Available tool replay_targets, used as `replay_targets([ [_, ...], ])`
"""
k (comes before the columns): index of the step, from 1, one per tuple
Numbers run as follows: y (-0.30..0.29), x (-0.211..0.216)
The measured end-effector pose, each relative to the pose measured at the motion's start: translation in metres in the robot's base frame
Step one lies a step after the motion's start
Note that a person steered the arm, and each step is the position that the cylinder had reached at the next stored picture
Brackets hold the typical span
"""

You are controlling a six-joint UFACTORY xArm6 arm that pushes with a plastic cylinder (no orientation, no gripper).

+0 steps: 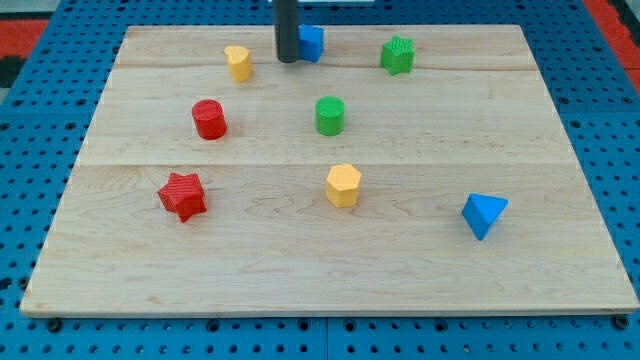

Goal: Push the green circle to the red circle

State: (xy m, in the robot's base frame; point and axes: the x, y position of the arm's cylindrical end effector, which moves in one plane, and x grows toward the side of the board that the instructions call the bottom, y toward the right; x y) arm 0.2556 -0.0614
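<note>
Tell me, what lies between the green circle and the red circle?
Nothing: in the camera view, bare board separates the green circle from the red circle.

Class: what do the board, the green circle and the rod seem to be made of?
Board: pale wood, matt, with visible grain and plank seams. Green circle: probably plastic, solid uniform colour, faintly ribbed. Rod, my tip beside the blue block: dark, smooth, material unclear.
</note>
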Motion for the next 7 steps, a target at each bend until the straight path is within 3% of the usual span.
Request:
replay_targets([
  [1,-0.04,0.002],
  [3,0.042,0.06],
  [4,0.091,0.06],
  [5,0.166,0.097],
  [6,0.102,0.112],
  [7,-0.008,0.099],
])
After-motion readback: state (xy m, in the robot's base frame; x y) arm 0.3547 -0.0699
